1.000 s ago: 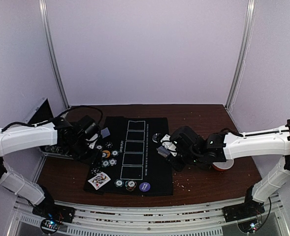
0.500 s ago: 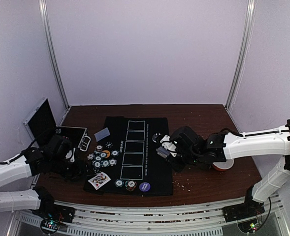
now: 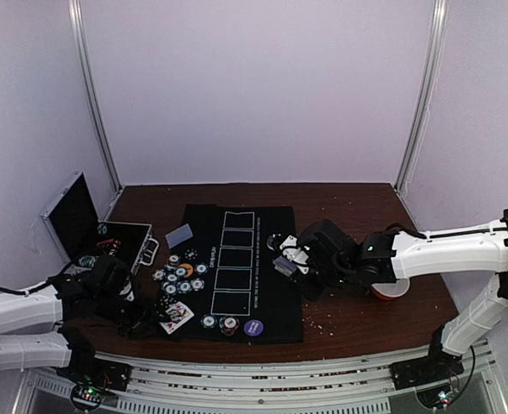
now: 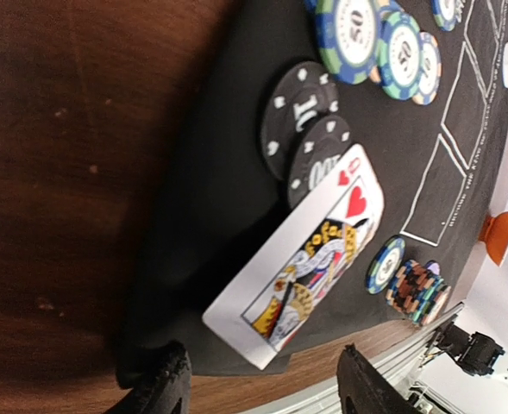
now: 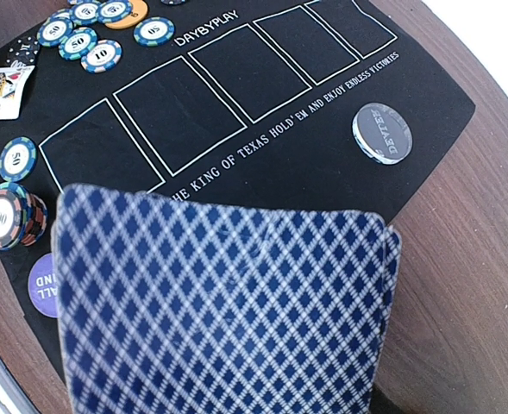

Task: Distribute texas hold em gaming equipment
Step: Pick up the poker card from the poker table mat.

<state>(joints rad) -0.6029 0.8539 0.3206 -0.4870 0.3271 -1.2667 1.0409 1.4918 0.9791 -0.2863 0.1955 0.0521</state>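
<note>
A face-up queen of hearts lies on the near left corner of the black felt mat, partly over two black chips. My left gripper stands open just short of the card's near corner, holding nothing. Blue-green chips cluster further up the mat. A mixed chip stack and a purple disc sit at the mat's near edge. My right gripper is shut on blue diamond-backed playing cards, which hide its fingers. A silver dealer disc lies beyond them.
An open metal case with more chips stands at the far left. One face-down card lies at the mat's far left corner. An orange bowl shows behind the right arm. Bare wood borders the mat on the left.
The left arm has drawn back from the chip cluster to the near left and lowered, and its open gripper has come up to the face-up card. The right arm holds still.
</note>
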